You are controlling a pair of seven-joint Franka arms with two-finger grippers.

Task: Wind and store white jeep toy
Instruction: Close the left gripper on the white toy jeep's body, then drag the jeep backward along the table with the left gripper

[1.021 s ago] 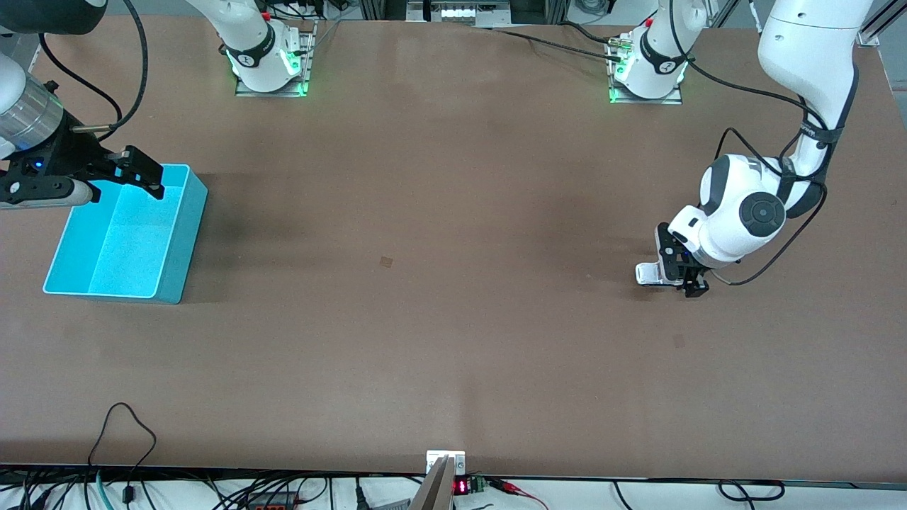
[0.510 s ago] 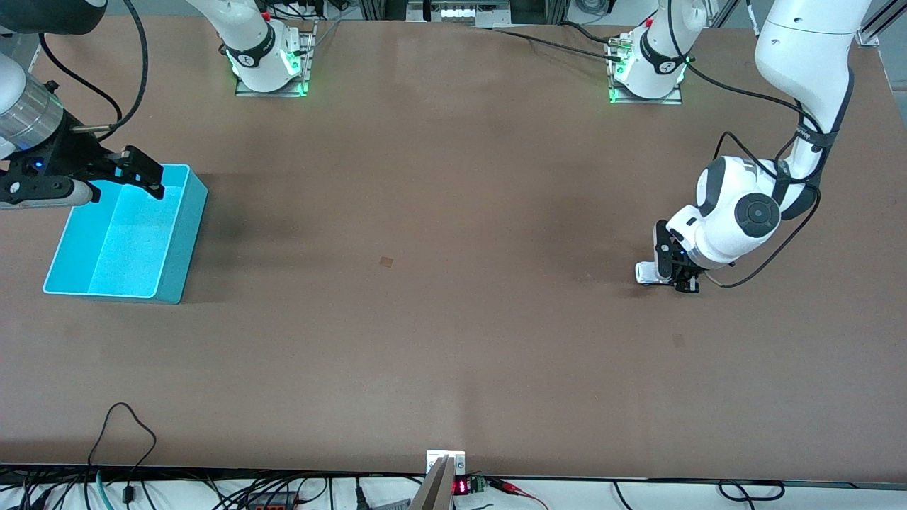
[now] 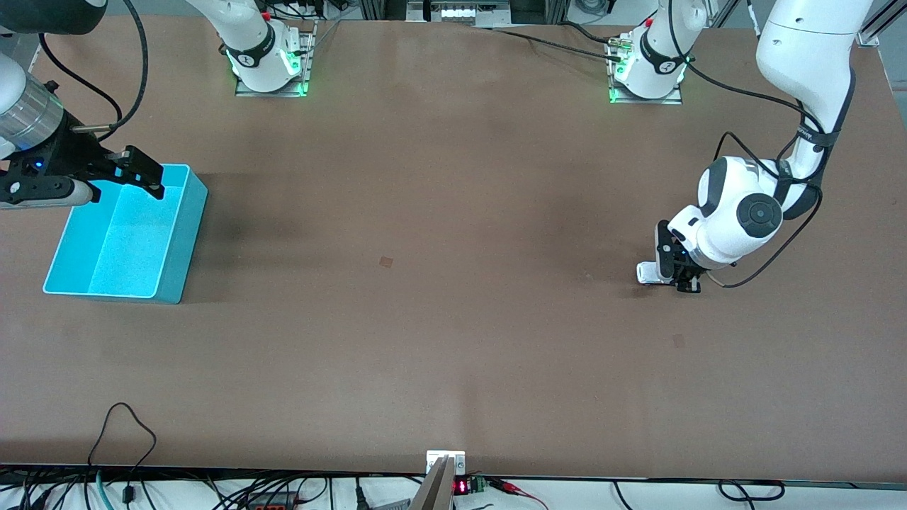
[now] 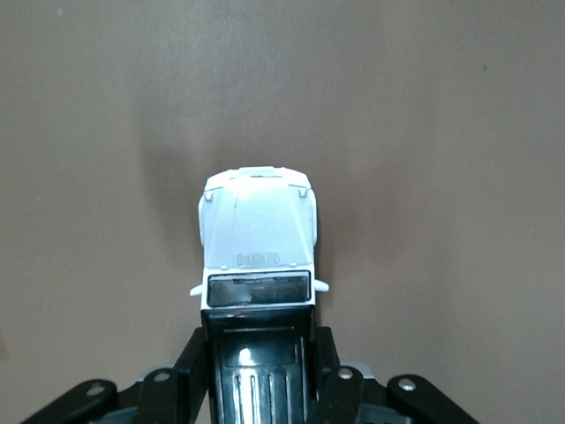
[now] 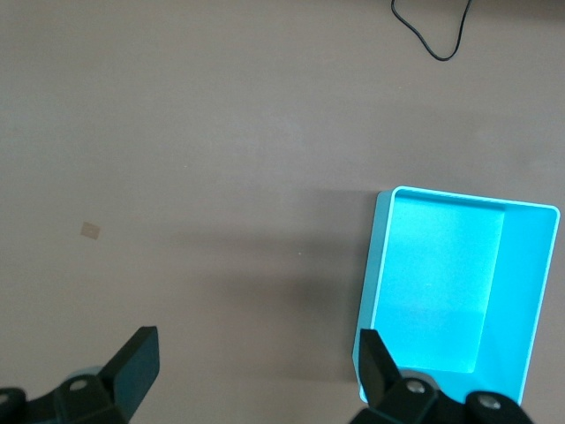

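Note:
The white jeep toy (image 4: 258, 234) stands on the brown table at the left arm's end, its hood (image 3: 645, 273) showing from under the hand. My left gripper (image 3: 673, 273) is down at the table, shut on the jeep's black ribbed roof section (image 4: 256, 371), a finger (image 4: 188, 375) pressed on each side. The cyan bin (image 3: 170, 241) sits empty at the right arm's end of the table. My right gripper (image 3: 145, 176) hangs open above the bin's rim, nothing between its fingers (image 5: 139, 358). From the right wrist, the bin (image 5: 530, 291) appears beside one fingertip.
A small tan square mark (image 3: 386, 261) lies near the table's middle. A black cable loop (image 3: 124, 425) rests near the table's edge closest to the front camera. Both arm bases (image 3: 269, 67) stand along the table's farthest edge.
The left gripper's fingers have closed onto the jeep and its arm shifted slightly. The right arm has not moved.

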